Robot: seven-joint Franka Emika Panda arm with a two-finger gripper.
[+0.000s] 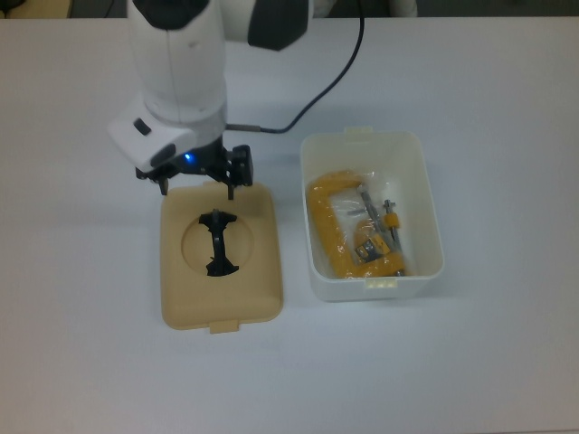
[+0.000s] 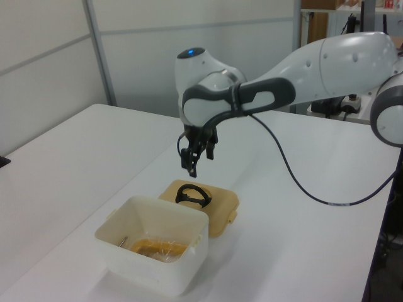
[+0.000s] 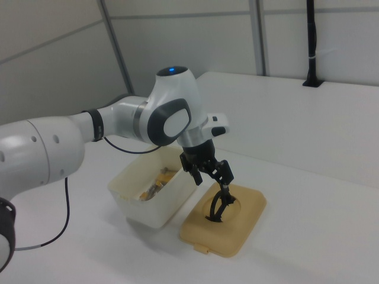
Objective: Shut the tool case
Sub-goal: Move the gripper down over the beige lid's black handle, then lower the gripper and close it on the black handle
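Beige lid (image 1: 222,258) beside tub (image 1: 371,215), yellow clamp (image 1: 339,231) inside

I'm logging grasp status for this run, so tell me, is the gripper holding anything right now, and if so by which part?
Nothing is held. The gripper hangs open above the far edge of the lid, clear of its black handle.

No readable text, label, brand or number anywhere in the three views. None on the beige lid (image 1: 222,258), the white tub (image 1: 372,217) or the arm's shell.
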